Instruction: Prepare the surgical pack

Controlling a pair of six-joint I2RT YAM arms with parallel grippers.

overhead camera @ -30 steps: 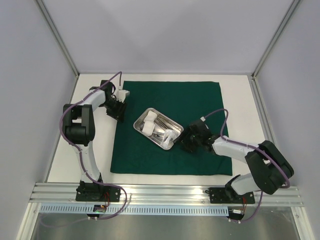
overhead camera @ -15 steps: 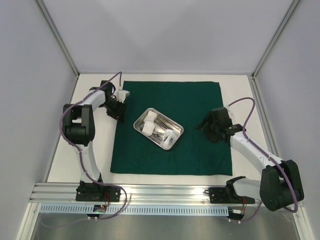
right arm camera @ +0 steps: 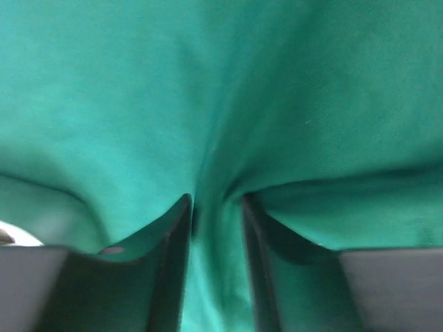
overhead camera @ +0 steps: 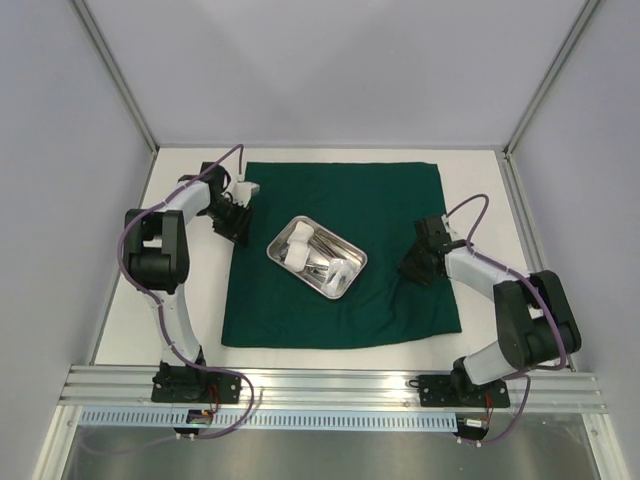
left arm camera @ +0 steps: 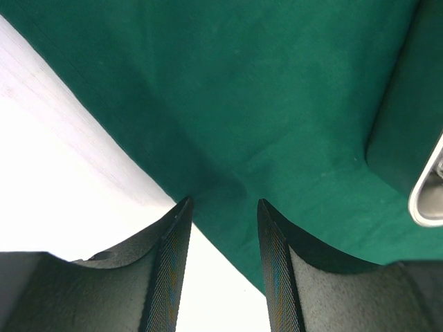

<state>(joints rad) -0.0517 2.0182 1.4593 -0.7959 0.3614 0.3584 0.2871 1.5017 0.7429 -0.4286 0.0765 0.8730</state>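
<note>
The surgical pack lies opened out: a dark green cloth spread flat, with a small steel tray at its middle. The tray holds slim metal instruments and white gauze. My left gripper is open at the cloth's left edge. In the left wrist view its gripper straddles the edge of the cloth, with the tray's corner at the right. My right gripper is low on the cloth's right side. In the right wrist view the gripper is closing on a raised fold of the cloth.
Bare white table borders the cloth on the left, and a narrower strip on the right. Grey walls and slanted metal posts close in the workspace. A metal rail runs along the near edge by the arm bases.
My right arm left the tray's side, swung out right, then came down on the cloth near its right edge, jaws widening then closing on a fold. The left arm has not moved.
</note>
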